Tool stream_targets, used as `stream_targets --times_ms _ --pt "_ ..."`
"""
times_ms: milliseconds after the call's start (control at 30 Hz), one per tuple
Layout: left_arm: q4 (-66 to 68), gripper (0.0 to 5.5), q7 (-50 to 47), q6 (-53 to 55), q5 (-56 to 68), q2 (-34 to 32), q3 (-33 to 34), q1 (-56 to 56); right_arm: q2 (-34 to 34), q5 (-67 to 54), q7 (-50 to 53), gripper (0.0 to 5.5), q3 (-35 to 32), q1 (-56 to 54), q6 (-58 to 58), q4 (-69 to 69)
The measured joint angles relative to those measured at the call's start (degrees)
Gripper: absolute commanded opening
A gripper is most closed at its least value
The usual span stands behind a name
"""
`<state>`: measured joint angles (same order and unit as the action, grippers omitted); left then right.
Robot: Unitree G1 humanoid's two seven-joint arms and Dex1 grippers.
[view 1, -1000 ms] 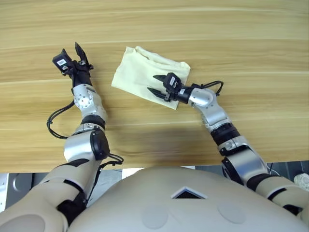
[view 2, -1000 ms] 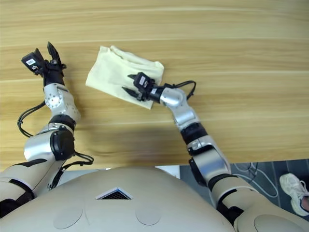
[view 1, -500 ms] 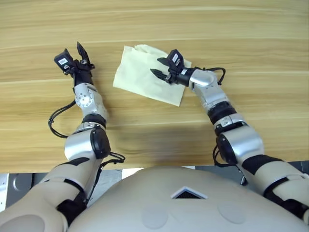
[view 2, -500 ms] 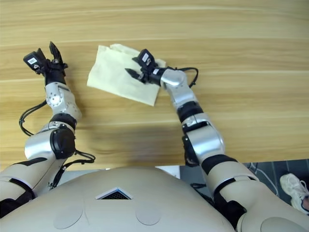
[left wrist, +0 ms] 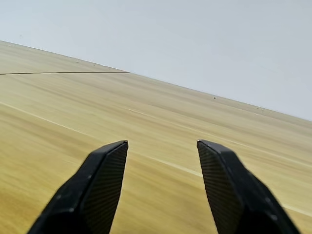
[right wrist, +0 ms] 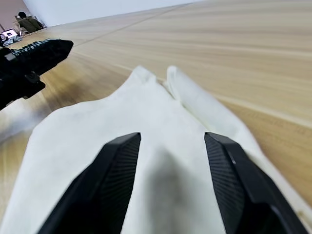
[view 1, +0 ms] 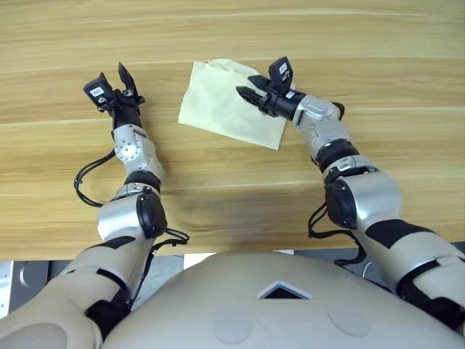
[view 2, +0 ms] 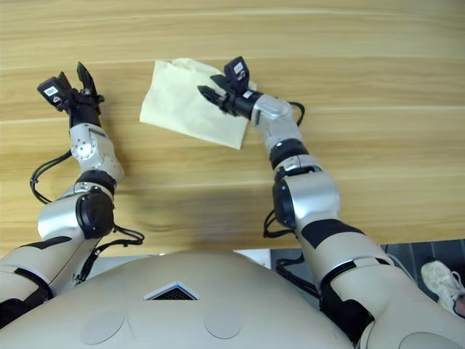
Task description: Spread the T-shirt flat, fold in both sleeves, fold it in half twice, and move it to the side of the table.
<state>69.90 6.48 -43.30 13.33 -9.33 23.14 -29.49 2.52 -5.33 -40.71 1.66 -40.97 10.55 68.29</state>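
Observation:
The pale yellow T-shirt (view 1: 221,109) lies folded into a small rectangle on the wooden table (view 1: 378,58), a little left of centre. My right gripper (view 1: 247,86) is open over the shirt's far right part, fingers pointing left. In the right wrist view the shirt (right wrist: 146,112) spreads under the open right gripper (right wrist: 170,139), and nothing is held between the fingers. Whether they touch the cloth I cannot tell. My left gripper (view 1: 115,78) stands open over bare wood to the left of the shirt, well apart from it, and the left wrist view shows the left gripper (left wrist: 163,146) holding nothing.
Bare wood runs wide beyond and to the right of the shirt. The table's near edge (view 1: 240,251) lies close to me, with floor and a shoe (view 2: 443,287) below at the right.
My right gripper has swung from the shirt's near right corner to its far right part, staying open. The shirt has slid slightly away from me. The left arm has barely moved.

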Motion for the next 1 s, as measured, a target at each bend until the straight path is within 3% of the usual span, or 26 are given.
stream_targets --times_ms 133,333,433,567,767,867,1000 --pt "0.06 2.65 0.12 0.0 -0.01 -0.12 0.19 0.0 0.09 7.19 8.14 2.42 4.69 -0.03 4.95 1.64" --pt "0.07 2.65 0.32 -0.06 0.0 -0.14 0.37 0.0 -0.25 -0.89 8.14 2.42 -5.36 -2.51 -5.79 4.02" --pt "0.07 2.65 0.38 -0.12 0.02 -0.17 0.45 0.0 -0.23 -0.01 11.24 2.42 -4.95 -1.25 -4.9 3.31" --pt "0.06 2.65 0.47 -0.54 0.2 -0.27 0.73 0.04 -1.09 2.85 19.46 2.42 -2.93 3.99 1.55 -1.2" --pt "-0.11 2.65 0.91 -1.7 1.04 -1.24 2.16 0.73 -2.24 1.84 34.44 2.42 -6.77 14.47 2.36 -15.78" --pt "-0.18 2.65 1.58 -1.74 2.21 -1.97 2.96 1.25 -4.7 3.55 36.97 2.42 -3.64 24.21 2.29 -30.01" --pt "-0.91 2.65 3.05 -2.64 4.2 -3.64 4.82 3.6 -6.41 11.92 38.33 2.42 8.26 36.14 6.18 -42.72"
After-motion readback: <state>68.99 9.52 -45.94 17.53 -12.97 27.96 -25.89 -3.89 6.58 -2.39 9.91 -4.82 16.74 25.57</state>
